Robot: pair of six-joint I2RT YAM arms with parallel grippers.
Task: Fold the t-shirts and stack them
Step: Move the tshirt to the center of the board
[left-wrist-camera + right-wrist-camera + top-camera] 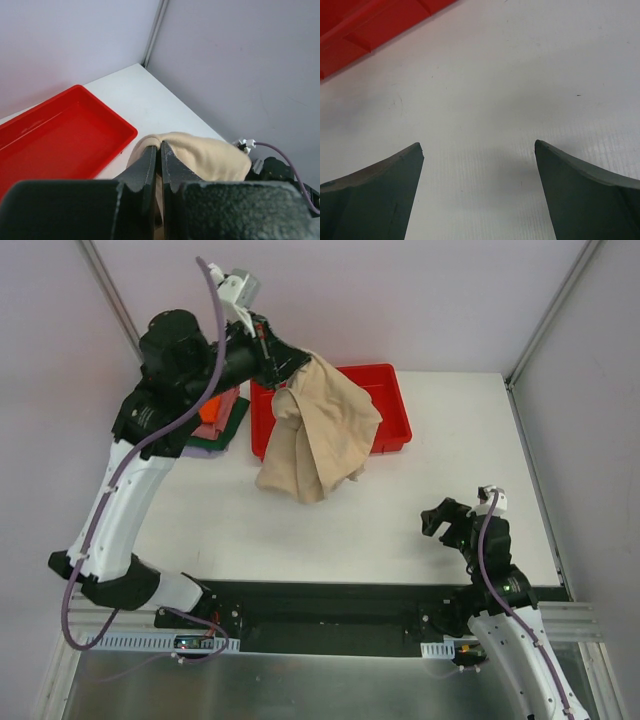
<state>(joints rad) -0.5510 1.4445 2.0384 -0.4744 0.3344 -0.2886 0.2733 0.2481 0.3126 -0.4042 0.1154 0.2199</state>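
Note:
The beige t-shirt (320, 435) hangs bunched from my left gripper (292, 370), lifted high over the red tray's left part and the table in front of it. In the left wrist view the gripper (160, 146) is shut on a fold of the beige t-shirt (210, 157). A stack of folded shirts (220, 420), orange and pink on dark green with lavender at the edge, lies at the back left, partly hidden by my left arm. My right gripper (437, 519) is open and empty low over the table at the right; its view (479, 150) shows bare table between the fingers.
The red tray (388, 405) stands at the back centre, also in the left wrist view (60, 135) and at the right wrist view's top left (365, 30). The white table (300, 530) ends at a dark rail in front. Enclosure walls stand close behind.

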